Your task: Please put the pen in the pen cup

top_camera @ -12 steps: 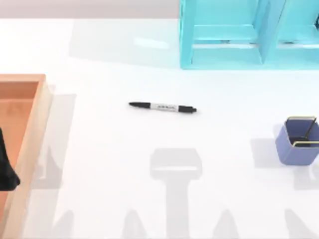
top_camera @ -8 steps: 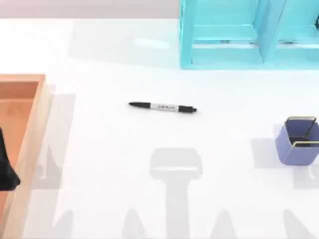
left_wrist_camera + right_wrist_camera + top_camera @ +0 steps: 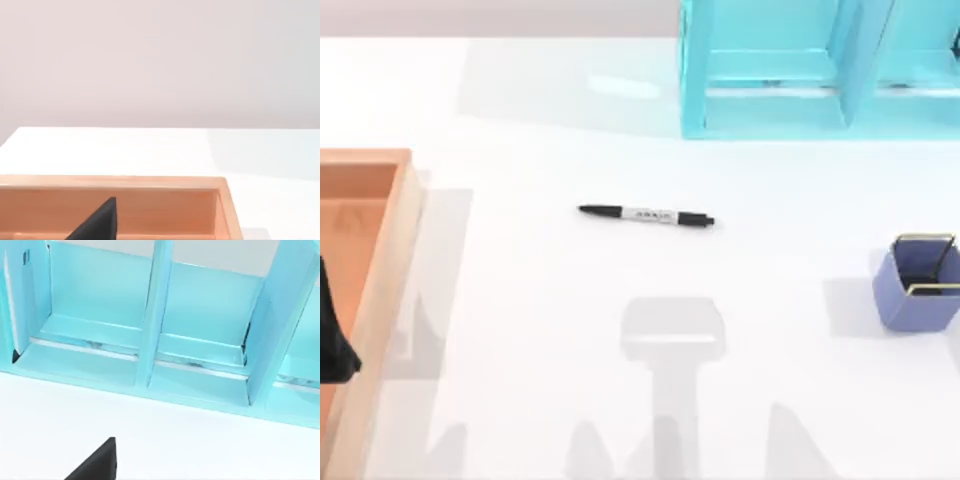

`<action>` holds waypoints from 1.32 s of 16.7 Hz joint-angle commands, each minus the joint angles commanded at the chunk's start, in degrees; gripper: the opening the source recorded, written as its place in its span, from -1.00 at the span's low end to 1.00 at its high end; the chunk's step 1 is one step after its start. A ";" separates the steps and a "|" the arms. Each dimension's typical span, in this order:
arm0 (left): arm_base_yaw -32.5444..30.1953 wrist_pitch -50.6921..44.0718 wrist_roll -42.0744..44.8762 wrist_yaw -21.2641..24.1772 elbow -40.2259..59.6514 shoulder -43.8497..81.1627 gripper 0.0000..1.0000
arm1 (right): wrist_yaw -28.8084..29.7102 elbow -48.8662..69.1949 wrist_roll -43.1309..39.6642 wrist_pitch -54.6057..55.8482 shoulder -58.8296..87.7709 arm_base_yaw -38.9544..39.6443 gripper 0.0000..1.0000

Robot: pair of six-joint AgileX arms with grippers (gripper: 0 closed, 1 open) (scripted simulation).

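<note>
Left gripper (image 3: 335, 345) parked over the orange tray (image 3: 390, 250); I cannot tell its finger state.
Well off toward the middle, the pen (image 3: 647, 215) lies flat and untouched, with the pen cup (image 3: 918, 285) upright beyond, ready for a drop-in.

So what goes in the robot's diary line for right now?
pen: flat mid-table, untouched | pen cup: upright, right edge | left claw: over orange tray | step: not started
</note>
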 joint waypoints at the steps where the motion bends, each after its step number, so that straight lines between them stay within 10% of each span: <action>1: 0.00 0.00 0.00 0.00 0.00 0.00 1.00 | 0.29 5.08 -1.35 -2.75 4.88 1.15 1.00; 22: 0.00 0.00 0.00 0.00 0.00 0.00 1.00 | 6.61 125.56 -33.31 -67.35 120.63 28.47 1.00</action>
